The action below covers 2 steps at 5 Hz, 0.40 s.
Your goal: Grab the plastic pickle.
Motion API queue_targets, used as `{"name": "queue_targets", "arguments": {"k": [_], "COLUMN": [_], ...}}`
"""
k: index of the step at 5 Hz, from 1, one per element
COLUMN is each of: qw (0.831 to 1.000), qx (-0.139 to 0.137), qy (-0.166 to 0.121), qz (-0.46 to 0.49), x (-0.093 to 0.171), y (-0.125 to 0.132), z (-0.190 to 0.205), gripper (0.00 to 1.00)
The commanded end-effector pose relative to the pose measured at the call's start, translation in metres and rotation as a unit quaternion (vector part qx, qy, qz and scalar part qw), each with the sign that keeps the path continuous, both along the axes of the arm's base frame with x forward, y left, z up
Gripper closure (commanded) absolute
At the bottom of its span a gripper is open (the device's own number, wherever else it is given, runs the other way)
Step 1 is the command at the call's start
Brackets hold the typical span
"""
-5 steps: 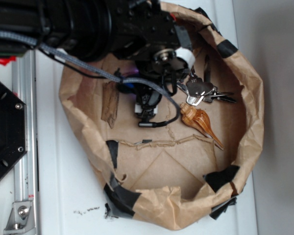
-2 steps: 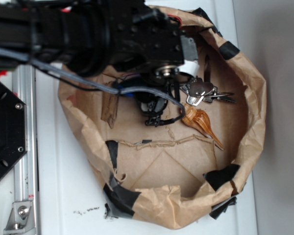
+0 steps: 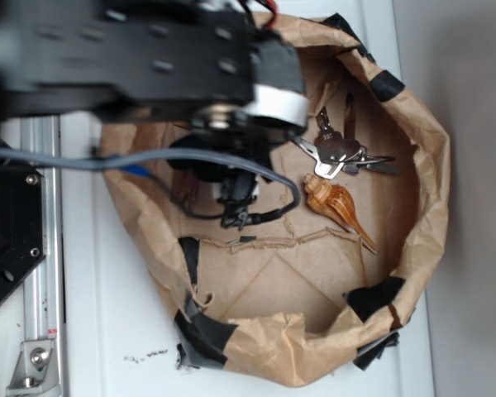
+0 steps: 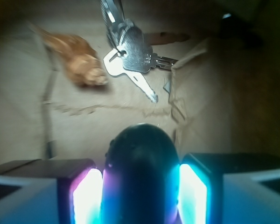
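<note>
**Gripper clamped on the pickle inside the paper nest**

The black robot gripper [image 4: 140,196], seen from the wrist camera, has its two glowing pads [image 4: 86,198] pressed against either flank of the dark teal-green, smooth, glossy plastic pickle [image 4: 140,172]. The pickle's rounded end rises between the jaws like a dome, its sheen tinted pink and cyan by the pad light, with a few small dimples along its left edge. No gap shows between pad and pickle on either side.

In the exterior view the gripper [image 3: 236,211] hangs below the blurred black arm [image 3: 132,58] and its silver-white ring; the pickle itself cannot be made out there, hidden by the wrist and a looping dark cable [image 3: 273,178].

Beyond the pickle's tip in the wrist view, at about 12 o'clock, lies a bunch of flat silver metal keys [image 4: 130,51], one bright blade pointing down toward the pickle. At about 10 o'clock sits the orange-brown, ridged spiral seashell [image 4: 77,58], blurred and apart from the keys.

All of this rests on a creased brown paper floor [image 4: 107,116]. From the exterior camera that floor belongs to a crumpled brown paper bag rolled down into a shallow bowl [image 3: 426,190], its rim patched with strips of black tape [image 3: 372,299], standing on a white tabletop [image 3: 99,331].
</note>
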State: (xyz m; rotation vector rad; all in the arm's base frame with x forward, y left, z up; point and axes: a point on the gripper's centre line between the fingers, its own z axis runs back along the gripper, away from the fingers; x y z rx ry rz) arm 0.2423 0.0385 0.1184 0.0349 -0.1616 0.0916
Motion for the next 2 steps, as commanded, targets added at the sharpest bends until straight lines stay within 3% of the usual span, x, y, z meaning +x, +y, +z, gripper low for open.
{"name": "queue_targets", "arguments": {"k": [1,2], "qw": [0.998,0.999], "qx": [-0.038,-0.015], "qy": [-0.048,-0.027], "qz": [0.03,0.037], "x": [0.016,0.023], "y": [-0.023,-0.025], "z": [0.056,0.037], "gripper": [1.0,1.0]}}
